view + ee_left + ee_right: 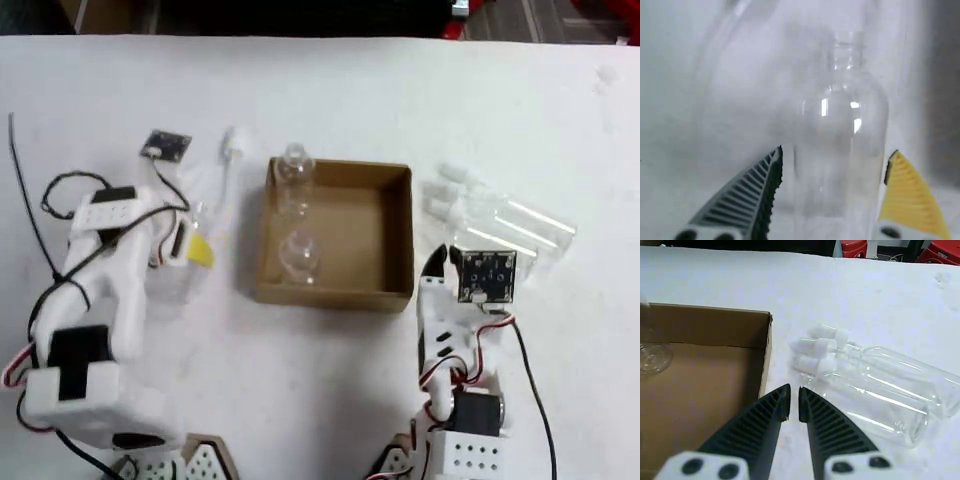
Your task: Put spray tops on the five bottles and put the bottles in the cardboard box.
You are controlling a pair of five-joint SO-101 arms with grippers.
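One bottle (840, 110) between spread left pincer (837, 151) | right pincer (793, 390) pressed together

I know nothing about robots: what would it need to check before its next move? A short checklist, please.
1. Bare-necked bottle stands between the left tool's fingers: ok.
2. Fingers clamped on it: not ok, the black finger stands apart.
3. Loose spray top lying on the table: ok.
4. Right tool empty: ok.
5. Free floor in the cardboard box: ok.
6. Three capped bottles boxed: not ok, they lie outside it.
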